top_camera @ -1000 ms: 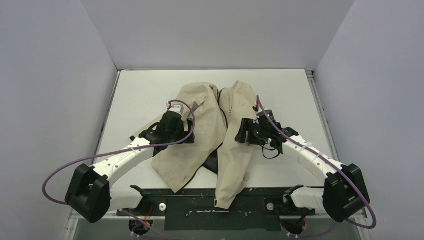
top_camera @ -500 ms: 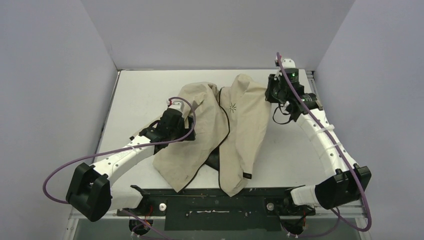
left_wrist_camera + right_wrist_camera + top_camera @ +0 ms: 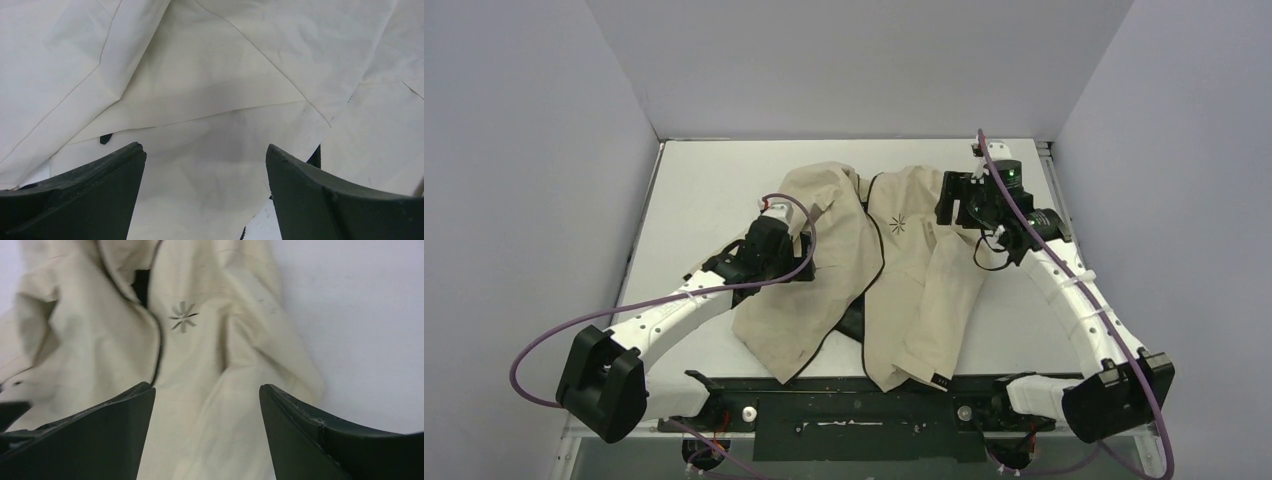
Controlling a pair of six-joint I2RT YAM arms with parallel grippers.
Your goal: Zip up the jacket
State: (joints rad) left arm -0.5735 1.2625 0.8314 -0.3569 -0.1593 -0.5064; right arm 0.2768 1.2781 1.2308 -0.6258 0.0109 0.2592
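Jacket [image 3: 824, 290] zipper [image 3: 881, 262] runs near-to-far between wide-open, empty left gripper [image 3: 798, 264] and right gripper [image 3: 945, 205]; its near end lies closer to the left.

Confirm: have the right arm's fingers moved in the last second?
Yes. The right fingers swung from mid-table toward the table's far edge and right side, and are now above the jacket's logo-side shoulder.
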